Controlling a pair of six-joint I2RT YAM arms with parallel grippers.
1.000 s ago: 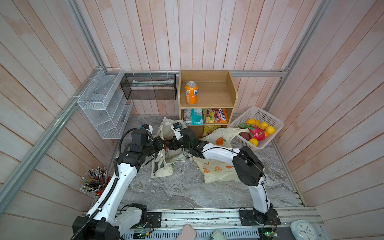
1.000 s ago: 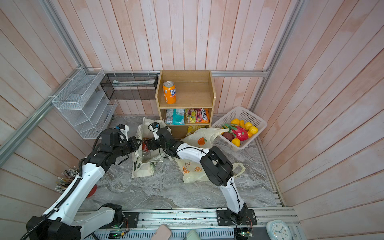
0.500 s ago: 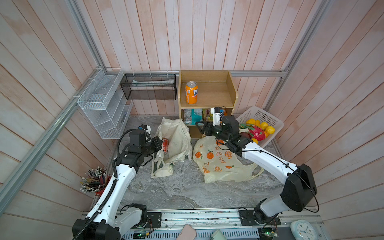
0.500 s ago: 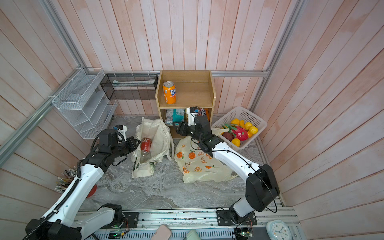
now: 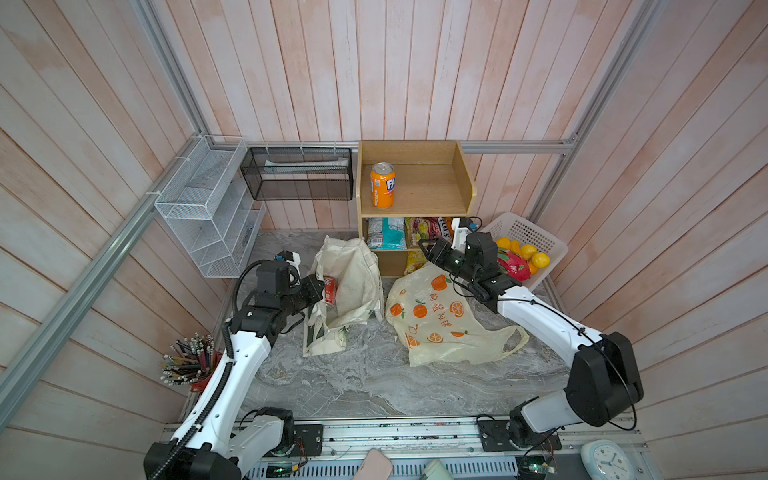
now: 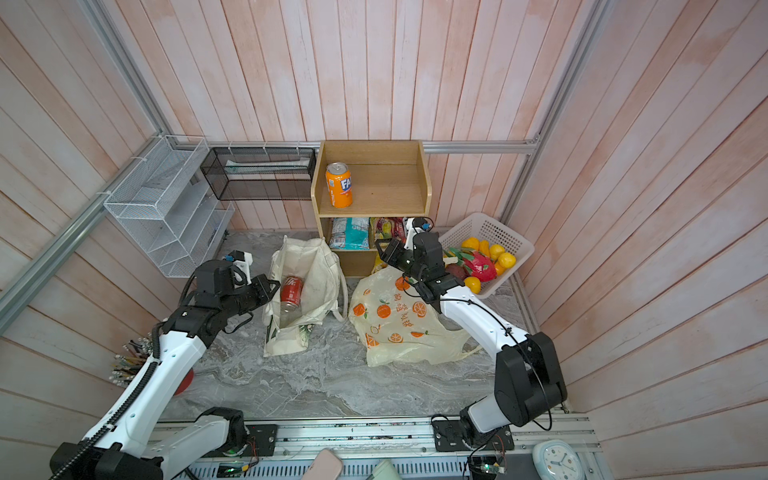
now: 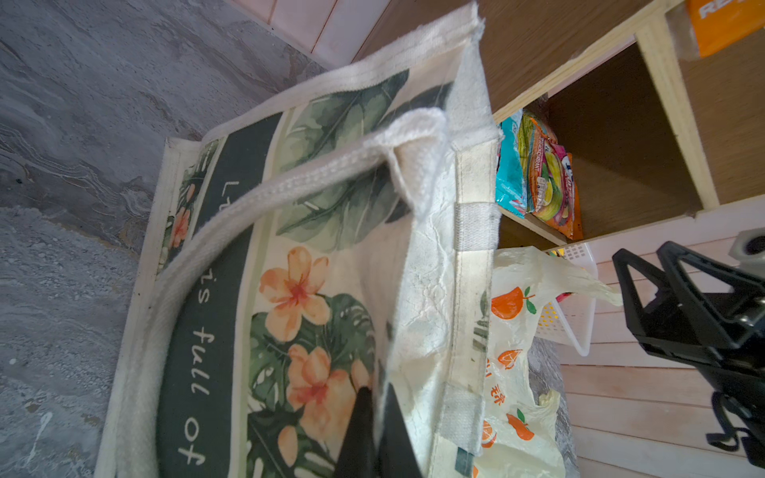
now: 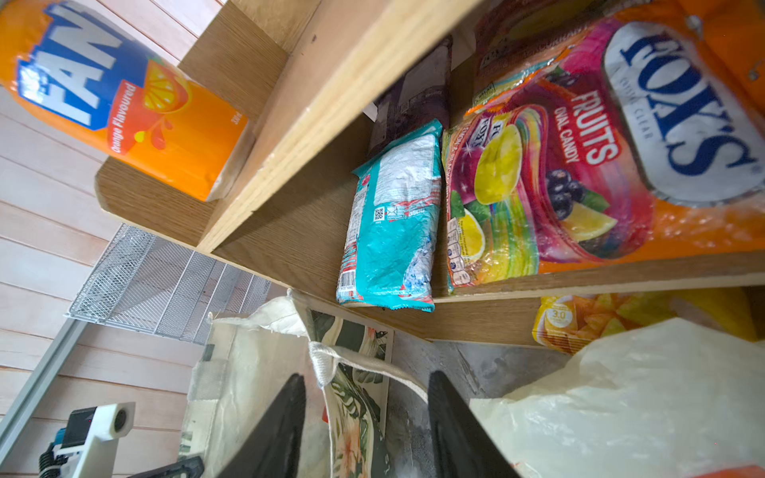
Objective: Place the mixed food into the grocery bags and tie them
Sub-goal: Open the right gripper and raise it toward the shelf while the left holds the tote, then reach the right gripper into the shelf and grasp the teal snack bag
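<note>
spread right gripper (image 8: 365,374) near shelf (image 8: 476,320) edge (left gripper (image 7: 374,397) on tote (image 7: 472,174) rim)

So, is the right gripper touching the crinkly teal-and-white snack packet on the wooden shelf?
Apart. The right wrist view shows the open right gripper short of the wooden shelf, a clear gap before the crinkly teal-and-white snack packet.
</note>
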